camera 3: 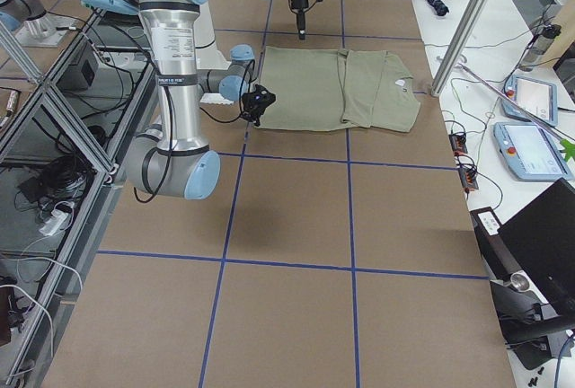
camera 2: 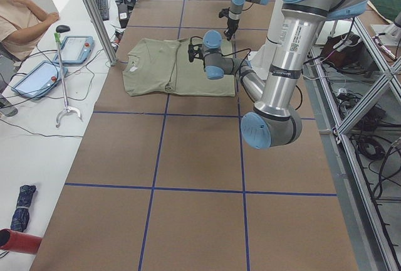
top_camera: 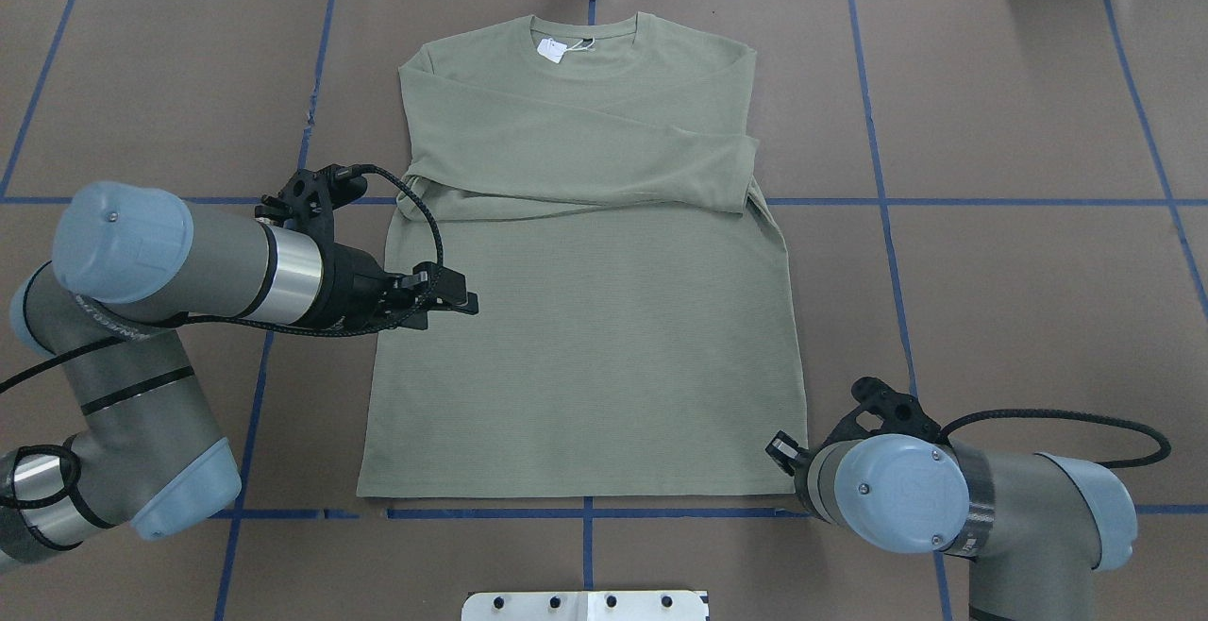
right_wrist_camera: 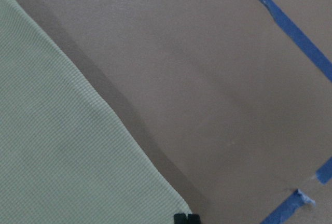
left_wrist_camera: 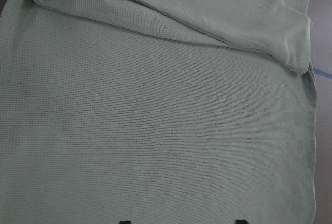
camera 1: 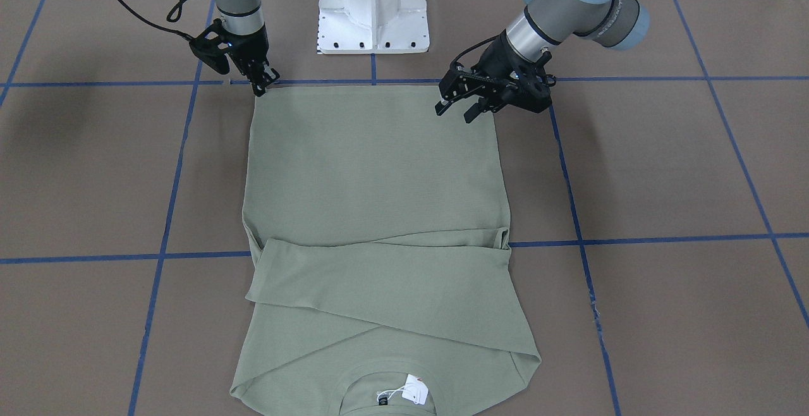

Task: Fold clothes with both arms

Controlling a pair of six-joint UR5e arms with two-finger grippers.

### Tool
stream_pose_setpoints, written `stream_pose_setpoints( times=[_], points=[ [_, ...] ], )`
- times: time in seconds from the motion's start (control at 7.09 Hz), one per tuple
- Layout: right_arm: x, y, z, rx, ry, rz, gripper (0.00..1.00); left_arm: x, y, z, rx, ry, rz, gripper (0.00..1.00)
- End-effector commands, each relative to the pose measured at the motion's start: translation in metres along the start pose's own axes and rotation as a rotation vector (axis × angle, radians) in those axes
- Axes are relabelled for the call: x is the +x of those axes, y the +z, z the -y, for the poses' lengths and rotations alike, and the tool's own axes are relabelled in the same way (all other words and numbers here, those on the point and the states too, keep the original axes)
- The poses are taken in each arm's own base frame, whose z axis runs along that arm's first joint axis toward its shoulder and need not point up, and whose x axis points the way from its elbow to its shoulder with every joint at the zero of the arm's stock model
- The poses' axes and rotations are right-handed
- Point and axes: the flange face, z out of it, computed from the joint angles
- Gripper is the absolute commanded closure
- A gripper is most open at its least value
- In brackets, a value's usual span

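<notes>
Brown table (camera 1: 657, 169), shirt (camera 1: 373, 169) corner at right hand (camera 1: 263, 85)

light: even, bright overhead | shadows: soft, faint | focus: sharp; wrist views slightly soft

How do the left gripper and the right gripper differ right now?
The left gripper is open, its fingers wide apart; the right gripper is shut. The left gripper hangs tilted over the shirt; the right gripper points down at a hem corner. Both are black and two-fingered.
</notes>
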Motion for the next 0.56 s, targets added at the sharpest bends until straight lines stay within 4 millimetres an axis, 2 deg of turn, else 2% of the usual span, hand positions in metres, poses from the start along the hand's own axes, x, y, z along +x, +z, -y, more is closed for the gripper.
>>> stream_pose_setpoints(
  times=[0.0,0.14,0.28,0.42],
  points=[
    [-0.002,-0.022,-0.006,-0.028,-0.005,0.035,1.0,-0.002,-0.001,-0.004,0.022,-0.124,0.007,0.24],
    [-0.003,-0.032,-0.006,-0.036,-0.004,0.046,1.0,-0.016,0.013,-0.027,0.077,-0.18,0.031,0.24],
    [0.0,-0.038,-0.004,-0.033,-0.005,0.042,1.0,-0.049,0.021,-0.062,0.134,-0.198,0.108,0.24],
    [0.005,-0.043,-0.002,-0.029,-0.007,0.033,1.0,-0.07,0.011,-0.083,0.155,-0.195,0.191,0.24]
  ],
)
